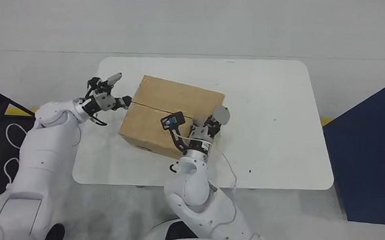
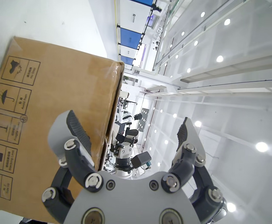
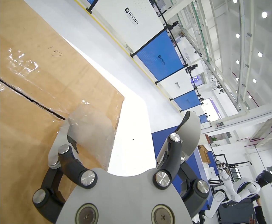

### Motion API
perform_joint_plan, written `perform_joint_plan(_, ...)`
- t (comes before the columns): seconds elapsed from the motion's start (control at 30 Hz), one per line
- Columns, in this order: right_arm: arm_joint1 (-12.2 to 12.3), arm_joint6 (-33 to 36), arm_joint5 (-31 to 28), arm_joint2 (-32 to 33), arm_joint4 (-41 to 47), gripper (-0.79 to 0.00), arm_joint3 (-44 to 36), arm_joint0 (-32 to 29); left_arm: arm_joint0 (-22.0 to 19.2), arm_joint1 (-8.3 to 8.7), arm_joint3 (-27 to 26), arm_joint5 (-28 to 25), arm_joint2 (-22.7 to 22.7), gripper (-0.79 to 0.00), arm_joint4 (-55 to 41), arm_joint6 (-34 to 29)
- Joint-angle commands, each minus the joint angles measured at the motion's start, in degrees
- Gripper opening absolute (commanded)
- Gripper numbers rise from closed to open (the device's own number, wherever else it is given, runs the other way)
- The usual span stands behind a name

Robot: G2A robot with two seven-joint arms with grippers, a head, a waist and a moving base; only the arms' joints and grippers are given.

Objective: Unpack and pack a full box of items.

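A closed cardboard box (image 1: 160,105) stands on the white table (image 1: 271,111), its top seam (image 3: 31,98) sealed with clear tape. My left gripper (image 1: 121,90) is open at the box's left side; in the left wrist view the left gripper (image 2: 131,133) has one finger (image 2: 78,131) against the printed side wall (image 2: 42,89), close to the top edge. My right gripper (image 1: 209,121) is open at the middle of the box's right edge. In the right wrist view the right gripper (image 3: 129,127) has a loose flap of clear tape (image 3: 91,131) lying over one finger.
Bare tabletop stretches to the right of the box and along the front edge. A blue partition (image 1: 373,162) stands on the floor beyond the table's right end. A yellow floor line (image 1: 326,120) runs behind the table.
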Motion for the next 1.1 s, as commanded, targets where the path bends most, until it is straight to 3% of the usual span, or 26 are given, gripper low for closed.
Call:
perform_joint_plan(0.0,-0.26,0.79,0.79,0.11,-1.65,0.000,0.75,0.08,-0.29,-0.16,-0.09,0.08,0.73,0.000,0.54,-0.03)
perform_joint_plan(0.5,-2.66,1.53,1.32,-0.65,-1.12,0.000,5.79,2.89,-1.23,-1.55,-3.02,0.29,5.70,0.000,2.98,1.22)
perform_joint_plan(1.07,-4.66,7.08,2.48,-12.89,0.47,0.000,12.59,10.99,0.14,-1.66,-3.09,-1.11,4.71,0.000,-0.01,1.68)
